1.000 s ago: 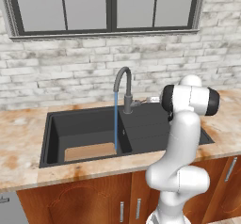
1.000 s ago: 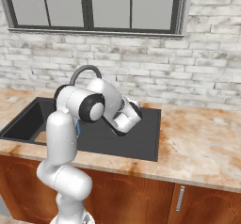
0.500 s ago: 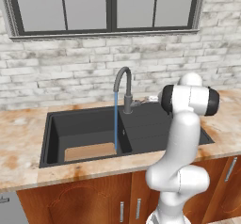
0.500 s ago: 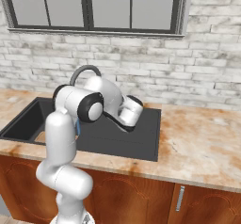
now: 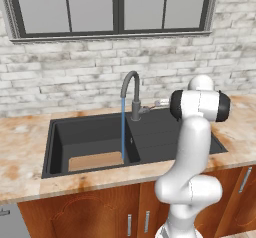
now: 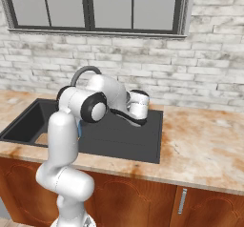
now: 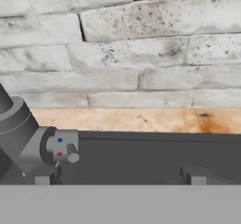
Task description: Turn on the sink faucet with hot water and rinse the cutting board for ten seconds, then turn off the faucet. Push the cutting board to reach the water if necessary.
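One second on, your open gripper (image 7: 117, 176) has backed slightly from the faucet (image 5: 131, 94) lever while water (image 5: 123, 129) runs onto the board (image 5: 96, 161), so rinsing continues.

sink faucet (image 7: 21, 136) base close left, brick wall (image 7: 141, 53) ahead, perhaps near

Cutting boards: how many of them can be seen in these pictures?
1. The cutting board lies flat on the floor of the sink basin, at its front, and the water falls at its right end. The arm hides part of the basin in the right base view.
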Motion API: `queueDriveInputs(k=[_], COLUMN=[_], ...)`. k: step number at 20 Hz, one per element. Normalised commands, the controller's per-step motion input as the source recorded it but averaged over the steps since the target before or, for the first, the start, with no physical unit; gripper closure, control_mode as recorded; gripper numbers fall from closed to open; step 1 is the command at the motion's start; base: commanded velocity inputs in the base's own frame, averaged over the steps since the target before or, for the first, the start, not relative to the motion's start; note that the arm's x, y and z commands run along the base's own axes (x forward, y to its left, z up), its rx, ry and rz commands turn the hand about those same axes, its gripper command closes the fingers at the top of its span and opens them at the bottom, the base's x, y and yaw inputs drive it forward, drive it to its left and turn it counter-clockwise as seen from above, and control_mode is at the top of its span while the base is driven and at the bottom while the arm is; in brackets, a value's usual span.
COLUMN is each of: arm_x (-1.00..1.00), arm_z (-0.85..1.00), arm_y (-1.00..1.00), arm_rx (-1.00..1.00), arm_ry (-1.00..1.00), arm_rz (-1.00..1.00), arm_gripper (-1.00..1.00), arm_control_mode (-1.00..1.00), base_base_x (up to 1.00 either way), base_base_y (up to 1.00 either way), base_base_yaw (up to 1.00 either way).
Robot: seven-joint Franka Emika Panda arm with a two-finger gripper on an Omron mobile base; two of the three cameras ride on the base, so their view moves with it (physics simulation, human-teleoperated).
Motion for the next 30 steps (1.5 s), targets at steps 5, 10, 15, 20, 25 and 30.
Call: queueDriveInputs(k=[5,10,15,20,25,30], arm_x=[0.06,0.0,0.0,0.0,0.0,0.0], arm_z=[0.0,-0.04,0.0,0.0,0.0,0.0], arm_y=[0.0,0.0,-0.01,0.0,0.0,0.0], arm_rx=[0.0,0.0,0.0,0.0,0.0,0.0], arm_ry=[0.0,0.0,0.0,0.0,0.0,0.0], arm_rz=[0.03,0.01,0.0,0.0,0.0,0.0], arm_gripper=[-1.0,-1.0,-1.0,-1.0,-1.0,-1.0], arm_control_mode=[-1.0,-1.0,-1.0,-1.0,-1.0,-1.0], base_base_x=[0.0,0.0,0.0,0.0,0.0,0.0], base_base_y=[0.0,0.0,0.0,0.0,0.0,0.0], base_base_yaw=[0.0,0.0,0.0,0.0,0.0,0.0])
